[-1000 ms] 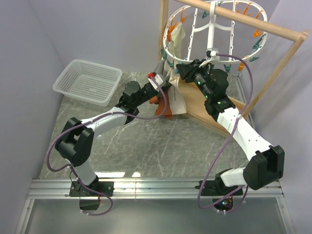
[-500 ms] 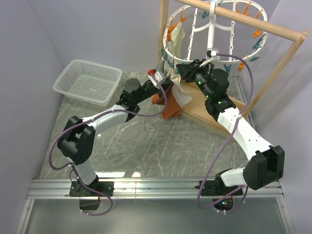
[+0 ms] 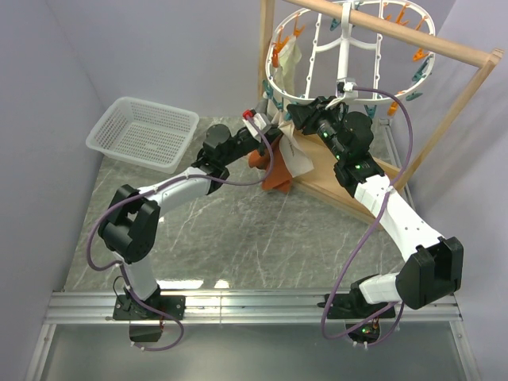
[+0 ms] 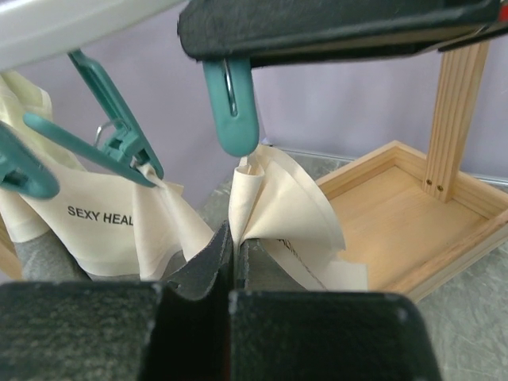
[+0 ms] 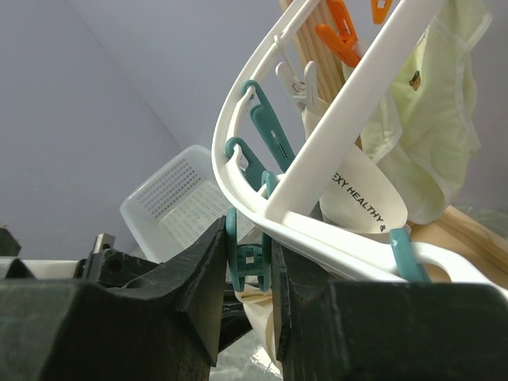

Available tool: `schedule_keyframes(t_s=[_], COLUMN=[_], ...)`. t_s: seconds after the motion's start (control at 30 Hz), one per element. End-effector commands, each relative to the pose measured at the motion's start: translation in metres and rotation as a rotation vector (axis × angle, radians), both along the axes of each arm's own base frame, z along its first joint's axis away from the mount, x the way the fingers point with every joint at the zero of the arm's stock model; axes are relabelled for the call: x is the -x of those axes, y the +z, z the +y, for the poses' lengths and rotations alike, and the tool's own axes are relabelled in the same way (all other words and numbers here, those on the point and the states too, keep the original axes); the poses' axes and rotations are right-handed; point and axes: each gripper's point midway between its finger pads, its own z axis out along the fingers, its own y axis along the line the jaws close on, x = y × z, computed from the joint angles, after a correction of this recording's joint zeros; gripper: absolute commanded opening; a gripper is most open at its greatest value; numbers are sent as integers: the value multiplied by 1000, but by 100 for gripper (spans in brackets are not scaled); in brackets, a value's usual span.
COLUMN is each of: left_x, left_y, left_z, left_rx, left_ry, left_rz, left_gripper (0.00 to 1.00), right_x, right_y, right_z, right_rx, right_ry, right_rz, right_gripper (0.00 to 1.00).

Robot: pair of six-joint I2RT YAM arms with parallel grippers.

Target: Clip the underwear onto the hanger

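The underwear (image 3: 275, 171), rust-orange with a cream waistband (image 4: 278, 202), hangs below the near rim of the white hanger (image 3: 279, 79). My left gripper (image 3: 267, 133) is shut on a fold of the waistband, seen pinched between the jaws in the left wrist view (image 4: 232, 238). My right gripper (image 3: 292, 112) is shut on a teal clothespin (image 5: 252, 258) under the hanger ring (image 5: 317, 178). That clothespin's tip (image 4: 232, 107) hangs just above the pinched fold. Another teal clothespin (image 4: 119, 147) grips the waistband of a separate grey pair further left.
A white mesh basket (image 3: 143, 132) sits at the back left. The wooden frame with its rod (image 3: 413, 38) and tray-like base (image 4: 397, 210) stands at the back right. A pale yellow-green cloth (image 5: 429, 131) hangs from an orange clothespin (image 5: 341, 32).
My left gripper has shifted only slightly, still holding the underwear. The right gripper has stayed on the teal clothespin.
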Motion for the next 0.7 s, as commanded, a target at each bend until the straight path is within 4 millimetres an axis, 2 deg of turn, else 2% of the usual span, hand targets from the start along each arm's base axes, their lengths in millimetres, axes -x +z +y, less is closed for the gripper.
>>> schedule_keyframes(t_s=[0.0,0.67], left_x=[-1,-1], left_y=[28,36], left_z=[-1,-5], left_rx=[48,59], left_ry=[-20,-47], left_rz=[-47,-45], left_gripper=[0,0], right_x=[9,7], right_y=[36,29], right_z=[7,8], right_rx=[-48,-41], right_ry=[59,66], right_rz=[-75,-67], right_gripper=[0,0])
